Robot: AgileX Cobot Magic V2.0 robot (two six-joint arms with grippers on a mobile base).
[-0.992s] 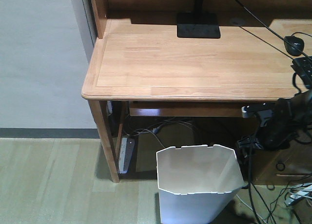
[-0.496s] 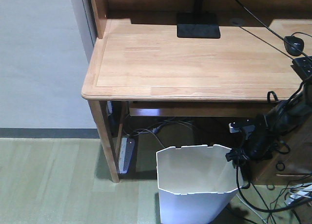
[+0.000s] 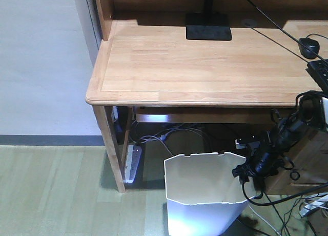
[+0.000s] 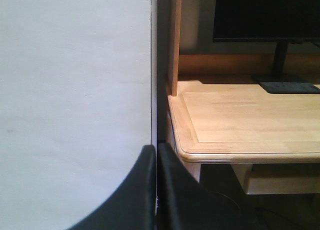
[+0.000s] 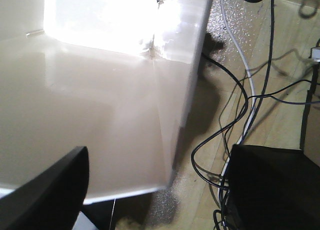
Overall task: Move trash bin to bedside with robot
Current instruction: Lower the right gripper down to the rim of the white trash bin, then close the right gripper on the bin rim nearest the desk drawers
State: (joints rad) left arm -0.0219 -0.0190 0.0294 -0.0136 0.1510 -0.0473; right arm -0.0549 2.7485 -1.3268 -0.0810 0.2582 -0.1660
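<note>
The white trash bin (image 3: 205,187) stands on the floor under the front edge of the wooden desk, its notched rim up and its cream inside showing. My right gripper (image 3: 245,173) hangs at the bin's right rim on a black arm with trailing cables. In the right wrist view the right gripper (image 5: 160,192) is open: one finger (image 5: 50,195) is over the bin's cream inside wall (image 5: 100,115), the other (image 5: 272,185) is outside it over the floor. My left gripper (image 4: 156,190) is shut and empty, facing the wall beside the desk. The bed is out of view.
The light wooden desk (image 3: 195,66) carries a monitor base (image 3: 208,26), a mouse (image 3: 309,45) and a keyboard corner. A power strip (image 3: 132,163) lies by the desk leg (image 3: 111,143). Loose cables (image 5: 240,115) run over the floor right of the bin. A white wall (image 3: 41,61) is at the left.
My right arm has moved down to the bin's right rim. The bin has not moved.
</note>
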